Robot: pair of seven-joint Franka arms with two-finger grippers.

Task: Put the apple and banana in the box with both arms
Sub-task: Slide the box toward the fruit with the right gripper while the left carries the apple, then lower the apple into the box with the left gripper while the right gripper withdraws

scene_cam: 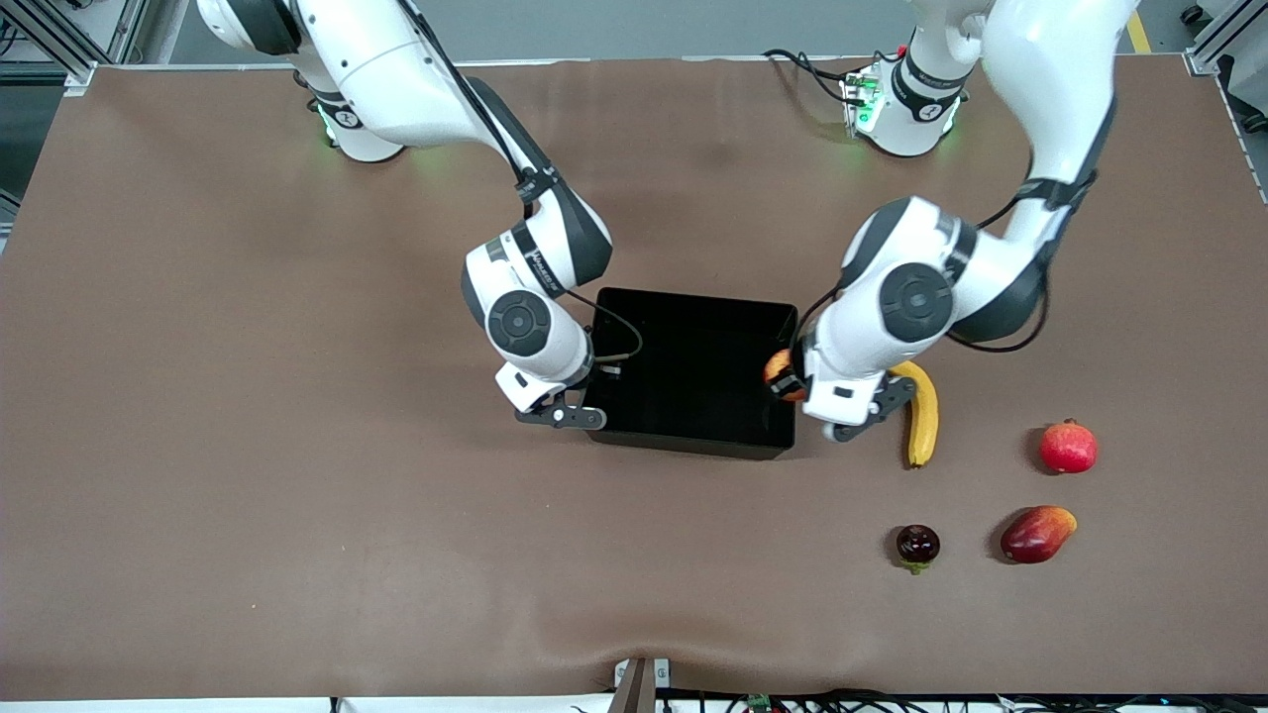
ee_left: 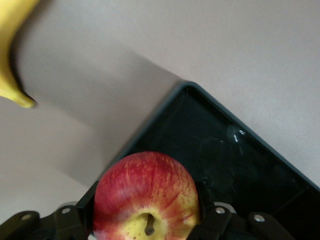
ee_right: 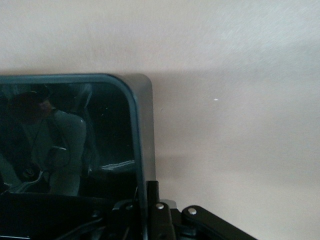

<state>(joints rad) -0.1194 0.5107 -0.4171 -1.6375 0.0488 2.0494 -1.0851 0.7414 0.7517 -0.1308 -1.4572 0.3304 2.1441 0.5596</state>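
Setting: robotics lab or test cell.
Work surface: wide table [scene_cam: 248, 446] under brown covering.
Equipment: two white arms [scene_cam: 535, 297] on green-lit bases, bolted at the table's edge.
Surroundings: aluminium framing [scene_cam: 59, 40] at the corners, grey floor, loose cables [scene_cam: 807, 64].
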